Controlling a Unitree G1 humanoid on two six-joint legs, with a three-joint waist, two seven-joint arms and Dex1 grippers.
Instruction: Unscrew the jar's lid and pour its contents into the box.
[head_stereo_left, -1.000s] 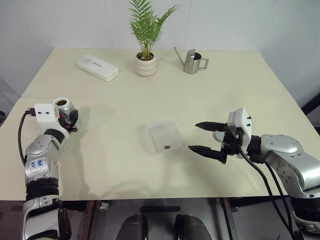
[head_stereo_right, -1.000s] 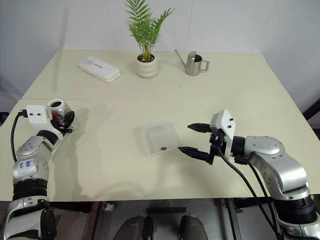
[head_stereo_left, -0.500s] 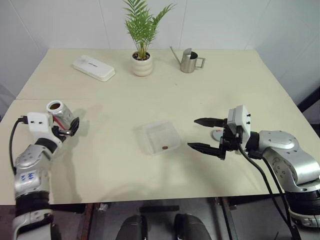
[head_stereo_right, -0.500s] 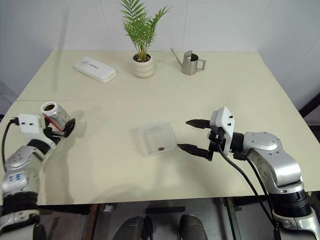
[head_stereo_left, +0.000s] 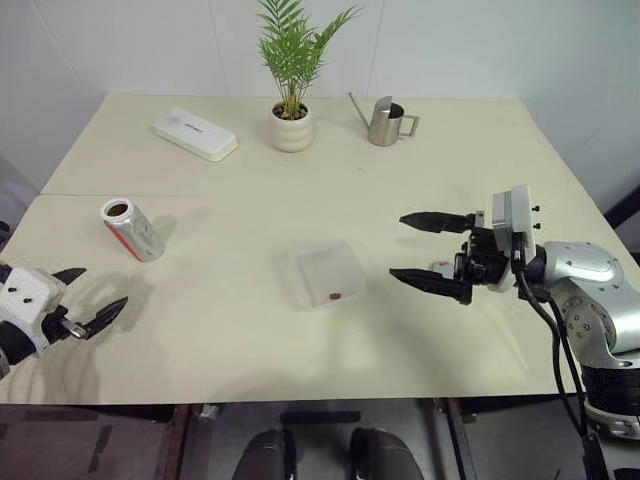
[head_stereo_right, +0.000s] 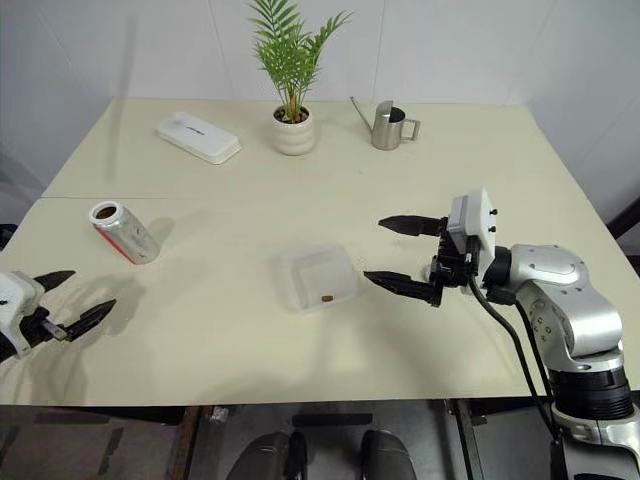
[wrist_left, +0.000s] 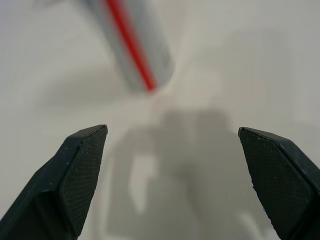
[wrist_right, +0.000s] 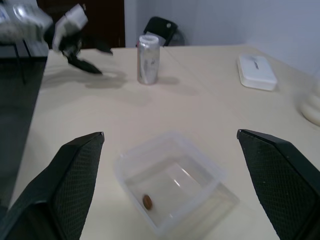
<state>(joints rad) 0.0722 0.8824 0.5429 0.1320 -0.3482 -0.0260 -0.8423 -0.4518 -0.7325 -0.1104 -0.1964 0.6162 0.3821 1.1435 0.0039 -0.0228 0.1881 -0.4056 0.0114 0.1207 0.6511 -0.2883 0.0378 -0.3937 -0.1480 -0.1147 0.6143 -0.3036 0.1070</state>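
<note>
White walls back a cream table (head_stereo_left: 250, 340) in the head views. At its far edge sit a flat white case (head_stereo_left: 195, 134), a potted palm (head_stereo_left: 292, 105) and a steel watering can (head_stereo_left: 383, 122). The jar (head_stereo_left: 131, 229) stands open-mouthed and uncapped on the table's left side, upright, with something dark showing inside its mouth. Near the middle lies the clear box (head_stereo_left: 326, 274) with one brown bit (head_stereo_left: 337, 295) on its floor. The left gripper (head_stereo_left: 92, 296) hangs near the table's front left corner, spread wide and holding nothing, apart from the jar. The right gripper (head_stereo_left: 432, 252) points toward the box from the right, its two fingers wide apart and empty; just behind the lower finger a small round pale thing, perhaps the lid (head_stereo_left: 441, 267), rests on the table, too hidden to be sure.

From the left wrist, the jar's grey side with its red stripe (wrist_left: 131, 45) shows beyond the parted fingers (wrist_left: 80, 175), not touching them.

From the right wrist, the box (wrist_right: 170, 185) and its brown bit (wrist_right: 147, 201) lie between the open fingers (wrist_right: 75, 175); farther off stand the jar (wrist_right: 148, 59), the left gripper (wrist_right: 92, 57) and the white case (wrist_right: 256, 72).
</note>
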